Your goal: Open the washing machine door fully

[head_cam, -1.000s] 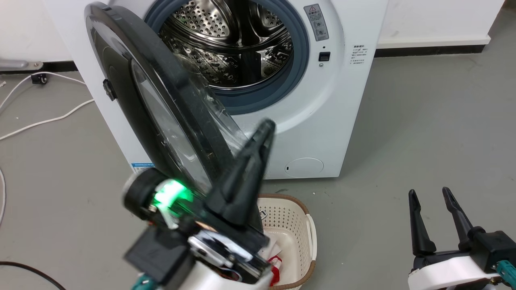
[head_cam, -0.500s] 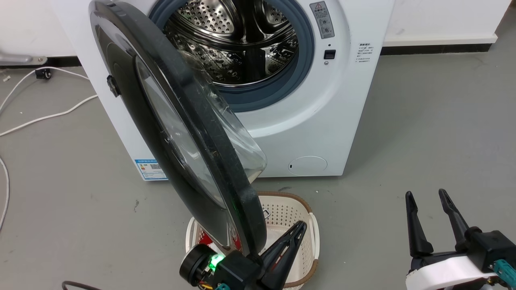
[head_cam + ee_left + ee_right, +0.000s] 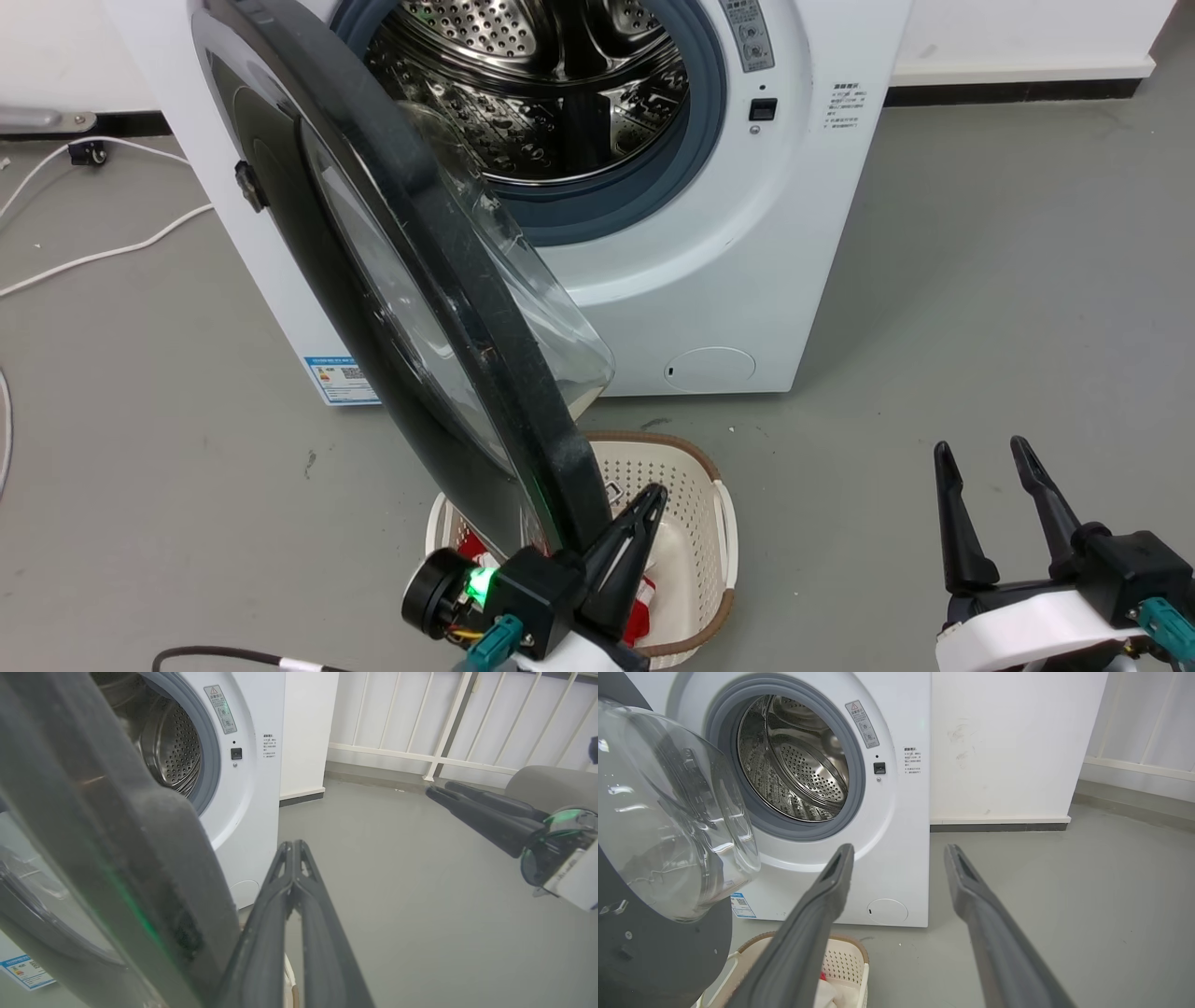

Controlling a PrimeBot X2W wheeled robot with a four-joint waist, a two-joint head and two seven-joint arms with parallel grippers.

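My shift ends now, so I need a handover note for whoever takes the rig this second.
Left gripper: shut, empty, beside the lower rim of the washing machine door, on its inner side.
Right gripper: open, empty, low on the right, well apart from the door.
Door: swung partly out, above the basket; drum exposed.
Done: unlatched, partly open. Left: push it wider until fully open.

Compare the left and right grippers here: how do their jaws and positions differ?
The left gripper has its jaws shut together; the right gripper has its jaws apart. The left sits close beside the lower rim of the washing machine door, above the basket; the right hangs over bare floor, away from the door. Both hold nothing, and both have long dark fingers.
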